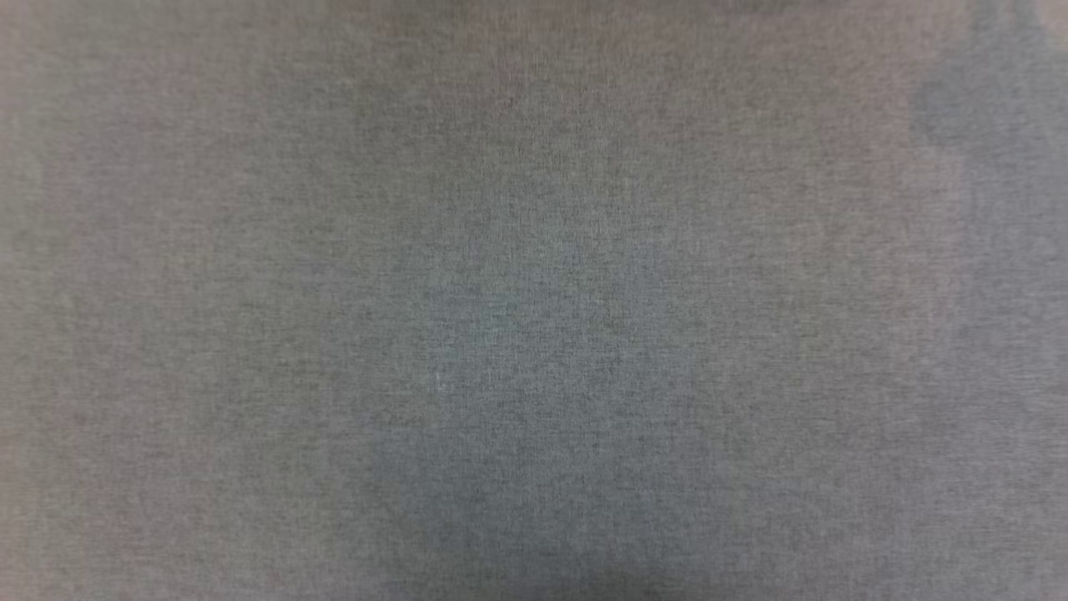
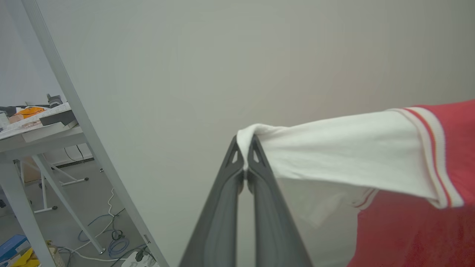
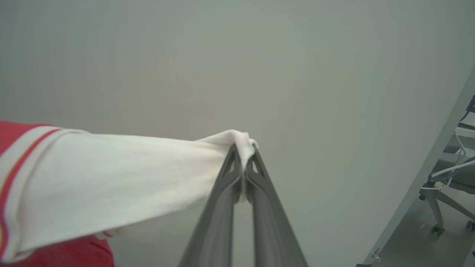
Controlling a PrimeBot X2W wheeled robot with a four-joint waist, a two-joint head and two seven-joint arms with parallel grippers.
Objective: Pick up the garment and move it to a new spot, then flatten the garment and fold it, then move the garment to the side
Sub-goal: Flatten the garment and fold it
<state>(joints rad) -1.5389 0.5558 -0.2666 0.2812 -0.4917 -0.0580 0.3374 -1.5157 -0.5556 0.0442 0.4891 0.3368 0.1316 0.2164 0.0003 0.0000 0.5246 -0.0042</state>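
In the left wrist view my left gripper (image 2: 245,142) is shut on the end of a white sleeve of the garment (image 2: 345,152). The sleeve stretches taut to the right, past striped trim, into the red body (image 2: 408,230). In the right wrist view my right gripper (image 3: 243,150) is shut on the end of the other white sleeve of the garment (image 3: 111,174), which stretches left to the red body at that view's edge. Both sleeves hang in front of a pale grey upright panel (image 2: 259,55).
The head view shows a grey woven surface (image 1: 534,300). Left of the upright panel's edge (image 2: 85,126) stand a cluttered bench (image 2: 37,126) and cables on the floor (image 2: 107,237). Beyond the upright panel's edge (image 3: 426,178) on the right stands a wheeled stand (image 3: 445,200).
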